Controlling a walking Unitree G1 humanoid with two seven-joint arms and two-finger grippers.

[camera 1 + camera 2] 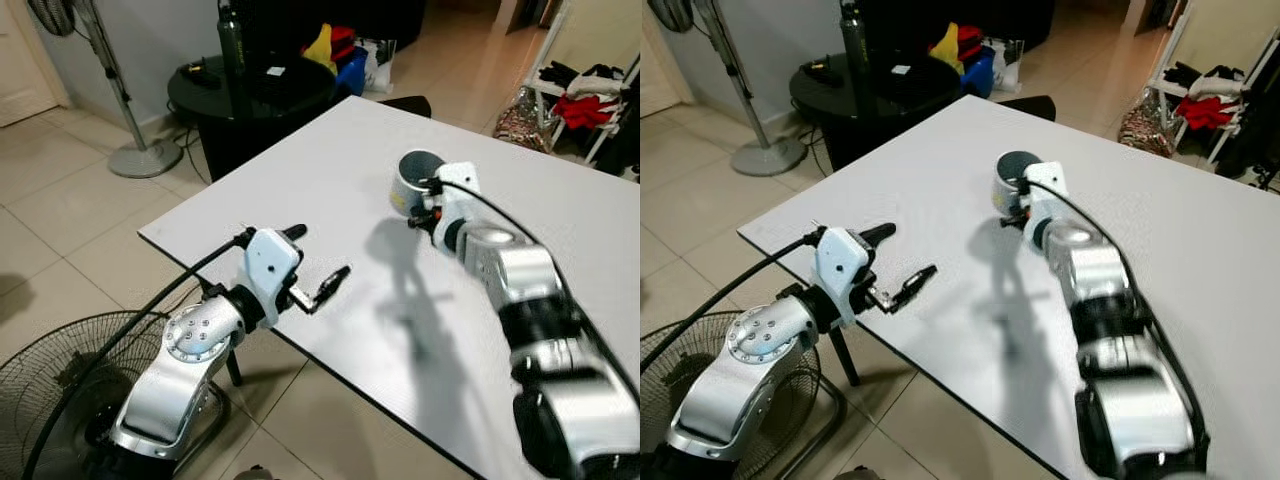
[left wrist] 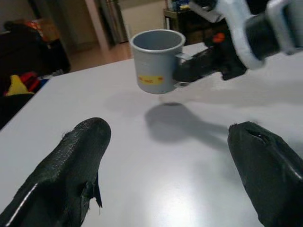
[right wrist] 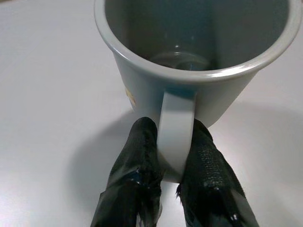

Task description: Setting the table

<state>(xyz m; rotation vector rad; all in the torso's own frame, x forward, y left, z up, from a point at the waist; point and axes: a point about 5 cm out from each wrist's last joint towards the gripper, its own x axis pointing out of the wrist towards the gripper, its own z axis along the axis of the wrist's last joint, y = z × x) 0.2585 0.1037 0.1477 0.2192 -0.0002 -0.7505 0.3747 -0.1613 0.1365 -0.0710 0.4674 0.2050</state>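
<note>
Grey mug [image 3: 189, 61] handle pinched, right gripper [image 3: 173, 165] extended

My right gripper [image 3: 170, 163] has black fingers clamped on the handle of a grey mug [image 2: 156, 60] — plain grey inside, with a small yellow-and-red label on its side. The table [image 1: 300, 190] is white. My left gripper [image 2: 165, 170] is black too, its arm silver — floor tiles [image 1: 70, 200] beige.

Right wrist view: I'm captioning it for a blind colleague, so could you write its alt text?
Two black fingers pinch the handle of a grey mug, seen from above its open, empty mouth. A white table lies beneath, with the mug's shadow on it.
</note>
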